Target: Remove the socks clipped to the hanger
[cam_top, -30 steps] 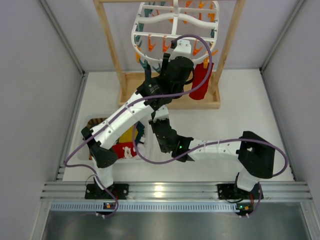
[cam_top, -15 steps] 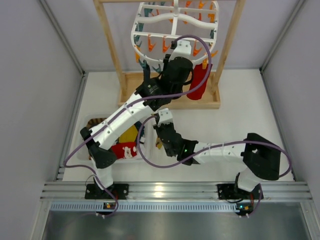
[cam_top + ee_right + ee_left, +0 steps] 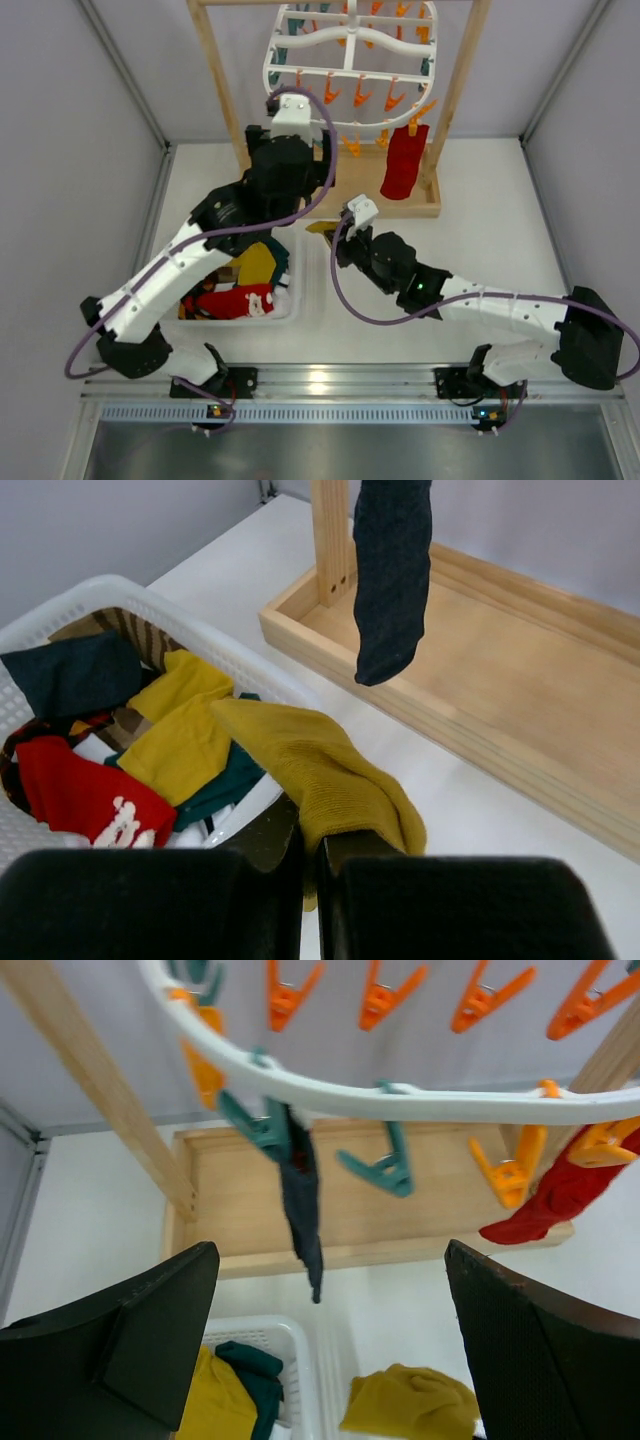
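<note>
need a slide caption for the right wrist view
Right gripper shut on the mustard yellow sock by the white basket, with the navy sock hanging over the wooden base.

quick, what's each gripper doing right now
left gripper: open, holding nothing
right gripper: closed on the yellow sock
</note>
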Robot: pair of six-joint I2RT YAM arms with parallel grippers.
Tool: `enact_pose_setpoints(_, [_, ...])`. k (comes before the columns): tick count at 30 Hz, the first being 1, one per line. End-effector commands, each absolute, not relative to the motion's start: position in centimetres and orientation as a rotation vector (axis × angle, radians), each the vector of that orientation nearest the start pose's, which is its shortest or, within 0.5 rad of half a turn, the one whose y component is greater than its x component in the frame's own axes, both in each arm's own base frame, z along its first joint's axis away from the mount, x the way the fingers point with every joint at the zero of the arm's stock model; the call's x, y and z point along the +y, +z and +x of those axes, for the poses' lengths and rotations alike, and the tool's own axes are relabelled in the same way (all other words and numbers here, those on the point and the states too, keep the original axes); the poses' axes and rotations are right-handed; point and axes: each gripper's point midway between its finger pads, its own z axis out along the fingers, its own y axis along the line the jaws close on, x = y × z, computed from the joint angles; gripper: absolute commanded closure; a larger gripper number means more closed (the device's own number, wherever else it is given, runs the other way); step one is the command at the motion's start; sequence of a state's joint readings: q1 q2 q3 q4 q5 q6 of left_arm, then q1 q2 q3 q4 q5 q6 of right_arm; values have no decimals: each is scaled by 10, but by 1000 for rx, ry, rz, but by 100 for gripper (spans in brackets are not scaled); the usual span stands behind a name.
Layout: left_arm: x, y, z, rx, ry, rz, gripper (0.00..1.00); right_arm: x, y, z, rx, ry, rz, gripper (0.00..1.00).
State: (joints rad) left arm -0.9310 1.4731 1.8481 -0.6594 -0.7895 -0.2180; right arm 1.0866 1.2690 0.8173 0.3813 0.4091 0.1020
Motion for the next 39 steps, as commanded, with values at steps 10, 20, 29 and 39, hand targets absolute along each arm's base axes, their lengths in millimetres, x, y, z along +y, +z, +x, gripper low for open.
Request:
enact_pose_setpoints(10, [-57,446,235,1612,18,-345,1,437,309,223,1470,997,-856,100])
enact_pose_setpoints(20, [-29,440,215,1597,22,-356,1,532,298,191,1449,1321,-939,80])
enact_pose_setpoints(29, [-60,412,230,1671,24,-267,1,477,292,220,1544,1195,-750,5])
enact_pose_setpoints(39, [-115,377,245,1795,-94,-146,1,340,271,289,1656,896,-436,3])
